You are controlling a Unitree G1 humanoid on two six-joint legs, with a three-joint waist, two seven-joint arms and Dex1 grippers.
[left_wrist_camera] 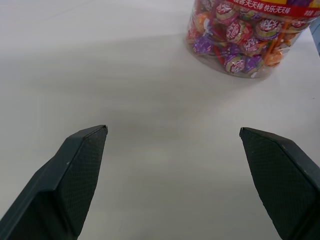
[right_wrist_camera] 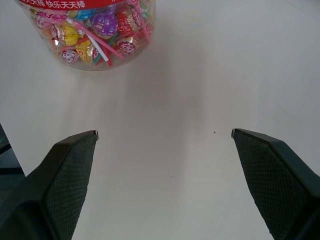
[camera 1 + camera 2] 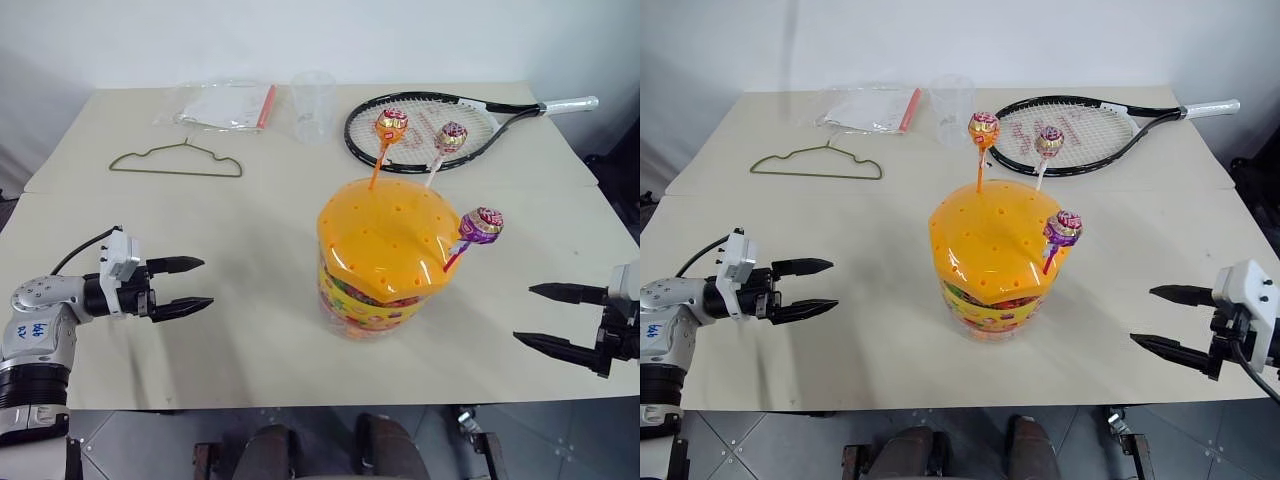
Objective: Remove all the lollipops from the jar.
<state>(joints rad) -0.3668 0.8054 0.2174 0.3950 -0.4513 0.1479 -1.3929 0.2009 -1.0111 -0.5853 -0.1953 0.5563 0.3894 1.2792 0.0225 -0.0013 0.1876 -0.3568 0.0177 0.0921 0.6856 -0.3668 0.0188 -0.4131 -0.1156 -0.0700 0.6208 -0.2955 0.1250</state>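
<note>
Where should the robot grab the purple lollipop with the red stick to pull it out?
Probably on the bare red stick just under the purple foil-wrapped lollipop, coming from the robot's right with the open right end effector. The stick leans out over that edge of the clear tub's domed orange lid, so it is exposed there.

Lollipops (image 3: 391, 125) in jar (image 3: 380, 260) lid, table (image 3: 250, 340) centre; racket (image 3: 430, 125) behind.

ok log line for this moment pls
stage: pre-grasp | left gripper: open, empty | right gripper: open, empty | lollipops: three, all standing in jar lid
</note>
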